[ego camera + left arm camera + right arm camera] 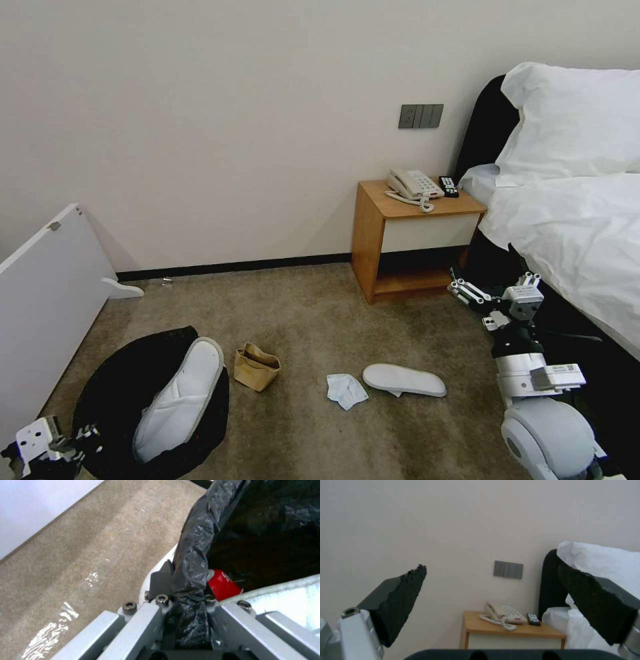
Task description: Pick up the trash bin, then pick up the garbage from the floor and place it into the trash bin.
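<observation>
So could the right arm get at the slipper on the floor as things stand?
Probably yes: the right gripper is open and holds nothing, and bare carpet lies between it and the slipper; it would need to come down.

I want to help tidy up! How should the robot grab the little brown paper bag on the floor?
Probably by the open top edge of the paper bag, coming from above. It stands upright on the floor, mouth up, so one finger could go inside the rim and one outside. The open right gripper is free; the left gripper is shut on the bin rim.
</observation>
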Tool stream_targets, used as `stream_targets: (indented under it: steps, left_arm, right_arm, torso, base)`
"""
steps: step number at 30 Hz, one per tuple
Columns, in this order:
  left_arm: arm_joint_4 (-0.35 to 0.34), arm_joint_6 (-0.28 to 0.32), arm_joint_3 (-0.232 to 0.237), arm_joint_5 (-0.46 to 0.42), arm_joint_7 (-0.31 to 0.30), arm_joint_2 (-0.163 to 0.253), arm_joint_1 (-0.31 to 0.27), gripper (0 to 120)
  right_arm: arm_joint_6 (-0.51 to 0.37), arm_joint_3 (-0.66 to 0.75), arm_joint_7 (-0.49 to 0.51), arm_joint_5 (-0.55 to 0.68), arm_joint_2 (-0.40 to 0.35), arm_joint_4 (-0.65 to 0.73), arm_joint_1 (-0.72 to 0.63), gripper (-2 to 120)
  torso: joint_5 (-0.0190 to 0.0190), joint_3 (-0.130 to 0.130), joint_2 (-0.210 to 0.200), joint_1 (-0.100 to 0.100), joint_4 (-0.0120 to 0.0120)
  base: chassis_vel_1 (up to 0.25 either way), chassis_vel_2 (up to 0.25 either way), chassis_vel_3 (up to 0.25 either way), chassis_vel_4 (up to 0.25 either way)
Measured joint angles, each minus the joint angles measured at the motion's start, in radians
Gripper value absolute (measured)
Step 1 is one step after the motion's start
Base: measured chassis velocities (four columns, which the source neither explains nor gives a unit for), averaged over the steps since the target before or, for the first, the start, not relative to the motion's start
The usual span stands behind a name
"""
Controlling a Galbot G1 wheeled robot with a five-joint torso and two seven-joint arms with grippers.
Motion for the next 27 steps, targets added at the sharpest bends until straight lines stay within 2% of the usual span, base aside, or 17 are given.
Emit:
stream_targets:
  steps: [9, 20, 27]
  left_arm:
    - [-0.003, 0.0, -0.012, -0.007, -0.001, 0.003, 0.003, 2]
    - [-0.003, 0.0, -0.013, -0.011, -0.001, 0.004, 0.002, 2]
    - [-0.003, 0.0, -0.02, -0.016, -0.002, 0.006, 0.002, 2]
  right_arm:
    - [0.004, -0.006, -0.003, -0.004, 0.002, -0.008, 0.006, 100]
    - [0.005, -0.01, -0.003, -0.007, 0.0, -0.01, 0.007, 100]
    - [0.015, -0.025, -0.017, -0.014, 0.001, -0.017, 0.012, 100]
  torso:
    - [0.0, 0.0, 0.0, 0.0, 0.0]
    - [0.0002, 0.0, 0.0, 0.0, 0.0]
    - [0.0, 0.0, 0.0, 0.0, 0.0001]
  base:
    - [-0.019, 0.024, 0.02, -0.025]
    - [-0.13, 0.135, 0.138, -0.111]
    - [-0.005, 0.021, 0.019, -0.009]
